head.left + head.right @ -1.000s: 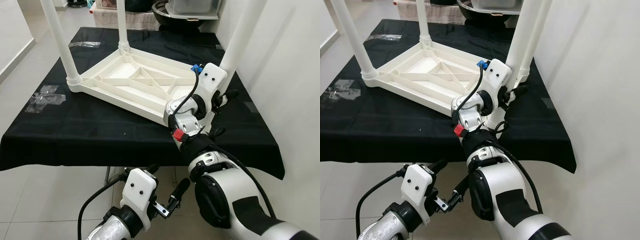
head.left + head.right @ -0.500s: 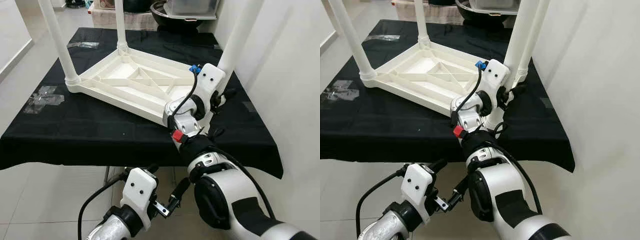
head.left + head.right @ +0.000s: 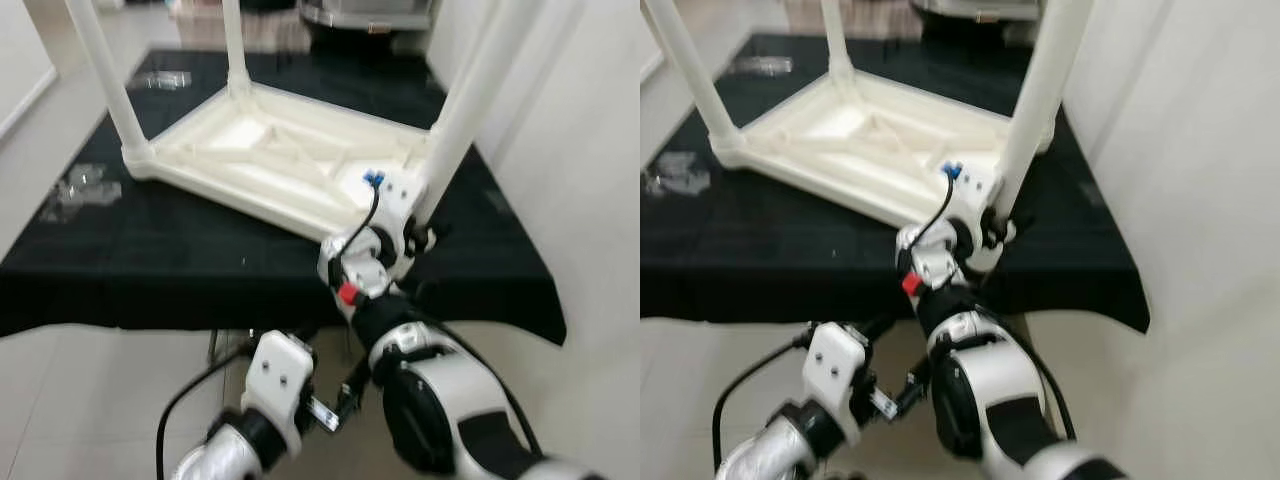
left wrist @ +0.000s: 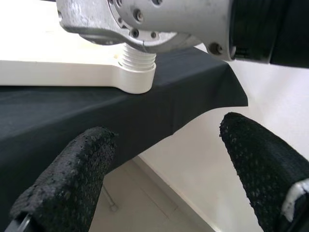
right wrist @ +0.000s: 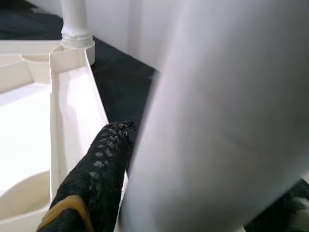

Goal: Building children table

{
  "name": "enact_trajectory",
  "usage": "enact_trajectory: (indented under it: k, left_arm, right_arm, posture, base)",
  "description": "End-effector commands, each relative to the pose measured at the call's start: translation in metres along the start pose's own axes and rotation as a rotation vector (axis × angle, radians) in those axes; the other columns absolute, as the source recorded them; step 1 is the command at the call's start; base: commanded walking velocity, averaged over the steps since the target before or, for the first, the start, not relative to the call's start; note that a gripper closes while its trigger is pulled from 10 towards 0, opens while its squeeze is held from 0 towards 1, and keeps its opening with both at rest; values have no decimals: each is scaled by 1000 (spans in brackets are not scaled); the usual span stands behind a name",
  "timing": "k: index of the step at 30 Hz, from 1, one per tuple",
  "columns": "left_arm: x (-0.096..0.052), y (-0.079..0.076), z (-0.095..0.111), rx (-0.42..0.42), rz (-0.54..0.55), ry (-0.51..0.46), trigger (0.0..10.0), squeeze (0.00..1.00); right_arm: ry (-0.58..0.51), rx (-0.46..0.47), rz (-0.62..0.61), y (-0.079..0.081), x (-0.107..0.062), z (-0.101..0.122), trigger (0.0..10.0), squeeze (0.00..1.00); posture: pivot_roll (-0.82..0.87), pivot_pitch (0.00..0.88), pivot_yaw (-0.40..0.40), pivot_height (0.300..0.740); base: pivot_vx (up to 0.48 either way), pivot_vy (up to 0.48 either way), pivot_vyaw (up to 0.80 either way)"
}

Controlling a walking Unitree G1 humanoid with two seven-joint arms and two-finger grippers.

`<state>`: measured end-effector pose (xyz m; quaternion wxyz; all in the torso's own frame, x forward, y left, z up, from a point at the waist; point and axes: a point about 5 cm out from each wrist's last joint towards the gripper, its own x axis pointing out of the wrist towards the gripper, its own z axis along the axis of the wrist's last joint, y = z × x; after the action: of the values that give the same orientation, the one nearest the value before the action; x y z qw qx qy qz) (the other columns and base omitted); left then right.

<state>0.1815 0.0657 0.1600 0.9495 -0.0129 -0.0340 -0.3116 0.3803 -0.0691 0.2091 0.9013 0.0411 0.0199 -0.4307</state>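
Now three legs stand in the tabletop; right claw grips one leg, left claw released.

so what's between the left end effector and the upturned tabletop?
Black tablecloth draped over the work table's edge. The left wrist view shows the open left end effector higher than that edge, looking across at the white tabletop corner.
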Motion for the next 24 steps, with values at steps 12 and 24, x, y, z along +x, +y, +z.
enact_trajectory:
  k: [12,24]
  left_arm:
    - [-1,-2,-3,-5,-3,13,10000,0]
    - [1,-1,-5,3,0,12,10000,0]
  right_arm:
    - [27,73,45,2,0,2,0,0]
    - [28,295,295,15,0,31,0,0]
  posture:
    - [92,161,-84,740]
    - [90,136,-87,740]
  base:
    - [0,0,0]
    - [0,0,0]
